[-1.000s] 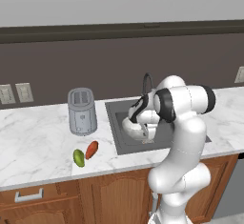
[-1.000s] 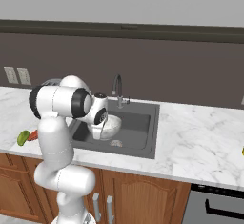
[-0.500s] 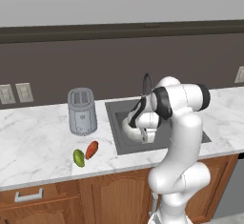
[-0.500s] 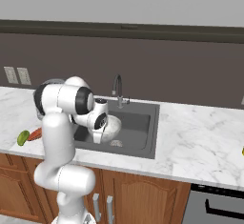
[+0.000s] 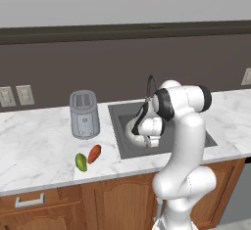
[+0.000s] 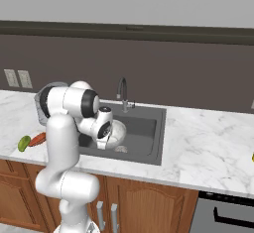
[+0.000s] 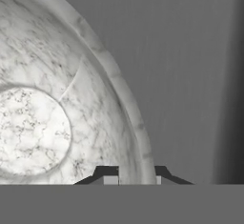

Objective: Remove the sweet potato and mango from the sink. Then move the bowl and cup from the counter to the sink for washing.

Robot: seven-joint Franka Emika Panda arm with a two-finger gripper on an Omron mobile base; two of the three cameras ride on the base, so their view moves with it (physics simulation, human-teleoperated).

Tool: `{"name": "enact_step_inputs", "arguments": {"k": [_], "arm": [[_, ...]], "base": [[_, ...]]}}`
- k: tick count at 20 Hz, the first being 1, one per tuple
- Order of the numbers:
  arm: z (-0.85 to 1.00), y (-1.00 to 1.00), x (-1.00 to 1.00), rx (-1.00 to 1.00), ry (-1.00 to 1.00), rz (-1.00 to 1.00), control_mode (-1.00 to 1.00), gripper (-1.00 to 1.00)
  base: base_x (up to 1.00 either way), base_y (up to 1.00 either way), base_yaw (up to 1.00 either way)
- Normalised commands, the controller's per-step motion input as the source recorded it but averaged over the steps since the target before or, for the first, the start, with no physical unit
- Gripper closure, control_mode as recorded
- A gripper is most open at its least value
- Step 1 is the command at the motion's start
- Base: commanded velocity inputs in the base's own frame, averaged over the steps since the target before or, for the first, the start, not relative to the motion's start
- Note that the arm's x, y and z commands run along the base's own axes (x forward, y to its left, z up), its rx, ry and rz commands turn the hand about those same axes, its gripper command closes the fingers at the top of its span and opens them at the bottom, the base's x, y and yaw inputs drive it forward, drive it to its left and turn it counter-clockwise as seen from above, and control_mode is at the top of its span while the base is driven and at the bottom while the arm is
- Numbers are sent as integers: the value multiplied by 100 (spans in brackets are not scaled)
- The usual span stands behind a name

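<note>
The two-finger pincer (image 7: 134, 173) of the white arm is being held low inside the dark grey rectangular sink (image 5: 192, 137), its two dark fingertips (image 7: 107, 172) set narrowly apart astride the rim of the wide, whitish-grey, stone-mottled bowl (image 7: 52, 118); the rim is being seen between the tips, so the jaws are being read as clamped on the bowl's wall, although actual contact cannot be confirmed. In the base views the bowl (image 6: 117, 133) is being shown within the basin, just below the thin curved metal faucet (image 6: 122, 92), with the wrist directly over it. The small green-yellow oval mango (image 5: 81, 162) and the tapered orange-red sweet potato (image 5: 94, 153) are being shown lying side by side on the white marble countertop (image 5: 34, 141), in front of the grey toaster (image 5: 84, 114), well clear of the sink. The step in hand is being judged as the placing of the bowl in the basin, the fruit-removal stage being complete. The next move is being judged to call for a widening of the jaws, a lift clear of the rim, and a reach for the small yellow cup.
</note>
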Motion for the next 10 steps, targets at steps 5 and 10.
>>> {"name": "enact_step_inputs", "arguments": {"k": [5, 10], "arm": [[-9, 0, 5, 0, 0, 0, -100, 100], [-5, 0, 1, 1, 0, 0, -100, 100]], "base": [[0, 0, 0], [0, 0, 0]]}}
